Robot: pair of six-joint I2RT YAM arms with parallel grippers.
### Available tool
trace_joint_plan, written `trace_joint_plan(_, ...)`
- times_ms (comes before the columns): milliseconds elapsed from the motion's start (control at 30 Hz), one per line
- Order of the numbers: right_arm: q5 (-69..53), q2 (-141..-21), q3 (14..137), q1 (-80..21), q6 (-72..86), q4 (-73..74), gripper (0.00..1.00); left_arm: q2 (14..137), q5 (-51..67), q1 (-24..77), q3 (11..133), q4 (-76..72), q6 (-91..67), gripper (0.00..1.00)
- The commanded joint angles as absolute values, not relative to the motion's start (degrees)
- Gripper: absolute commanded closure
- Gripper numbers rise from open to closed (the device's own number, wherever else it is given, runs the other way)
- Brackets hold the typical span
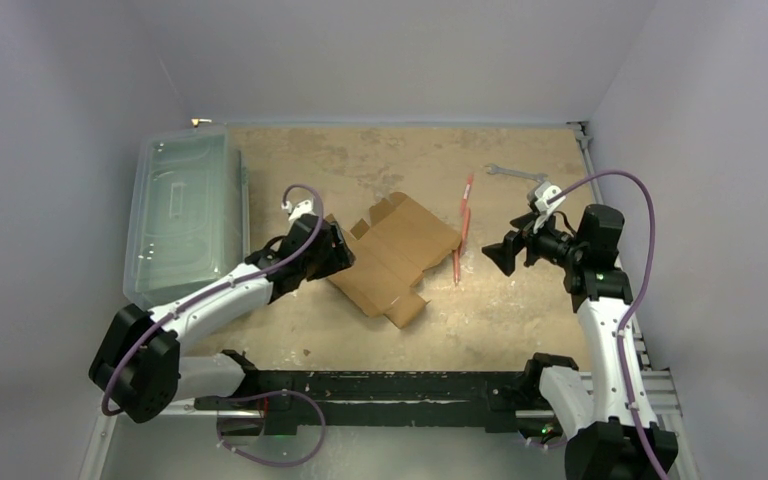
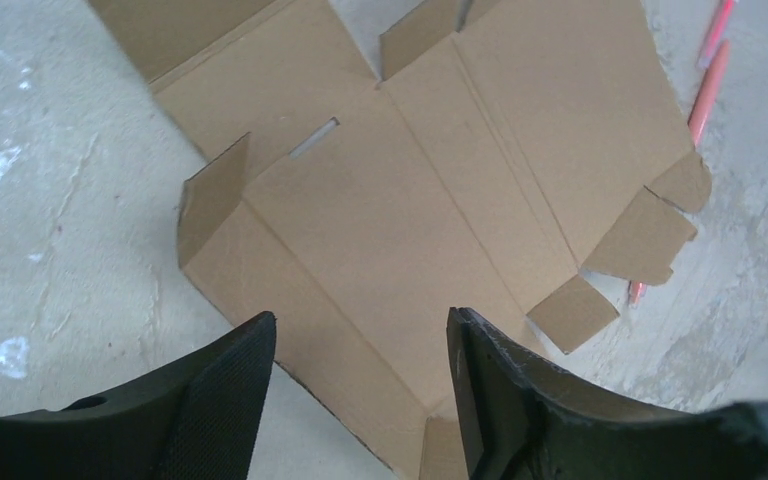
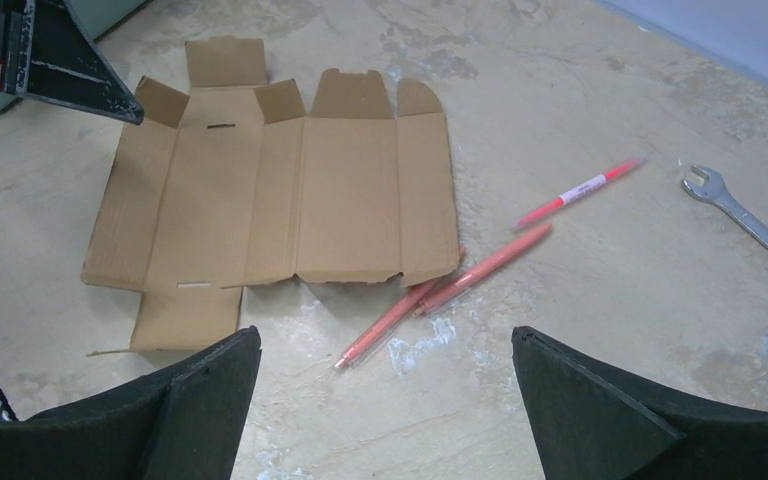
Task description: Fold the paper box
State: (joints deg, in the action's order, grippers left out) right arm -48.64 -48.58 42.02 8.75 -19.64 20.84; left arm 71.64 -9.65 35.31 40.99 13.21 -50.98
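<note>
The mottled beige worktop (image 1: 390,160) is rough and scuffed with pale patches. At its left edge sits a large clear plastic bin (image 1: 185,215), smooth and glossy.

Flat in the middle lies the paper box (image 1: 392,258), still an unfolded sheet of plain brown corrugated cardboard, die-cut with scored panels, small end flaps, rounded tabs and two narrow slots. It looks light and fairly stiff. It should bend cleanly only along the scores and may slide when pushed. Lying flat, it gives little to pinch. The slightly raised corner flaps or an outer panel's edge seem the best hold, with the other arm pinning the middle.

The left gripper (image 1: 338,250) hovers over the sheet's left edge, jaws spread and empty. The right gripper (image 1: 495,255), also spread and empty, hangs well apart to the right.

Slim pink plastic pens (image 1: 462,225) lie just beside the sheet's right edge. A grey metal open-ended wrench (image 1: 515,174) rests beyond them.
</note>
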Motion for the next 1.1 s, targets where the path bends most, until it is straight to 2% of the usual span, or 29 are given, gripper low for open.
trace_joint_plan(0, -49.75, -47.89, 41.9, 9.05, -20.72, 18.96, 0.01, 68.77, -13.87, 35.24, 40.22, 17.01, -57.99, 0.35)
trace_joint_plan(100, -49.75, -47.9, 41.75, 9.05, -20.81, 18.85, 0.01, 68.0, -14.43, 35.23, 38.16, 16.2, -60.32, 0.28)
trace_joint_plan(233, -49.59, -48.03, 41.63, 9.05, -20.88, 18.81, 0.01, 67.61, -13.46, 35.23, 36.48, 14.69, -60.7, 0.26)
trace_joint_plan(700, -49.65, -48.43, 41.37, 9.05, -21.02, 18.55, 0.01, 68.64, -16.0, 35.24, 30.24, 9.33, -64.25, 0.29)
trace_joint_plan(1067, -51.61, -49.45, 41.34, 8.24, -20.92, 18.51, 0.01, 63.0, -13.92, 35.22, 21.22, -8.69, -57.47, 0.32)
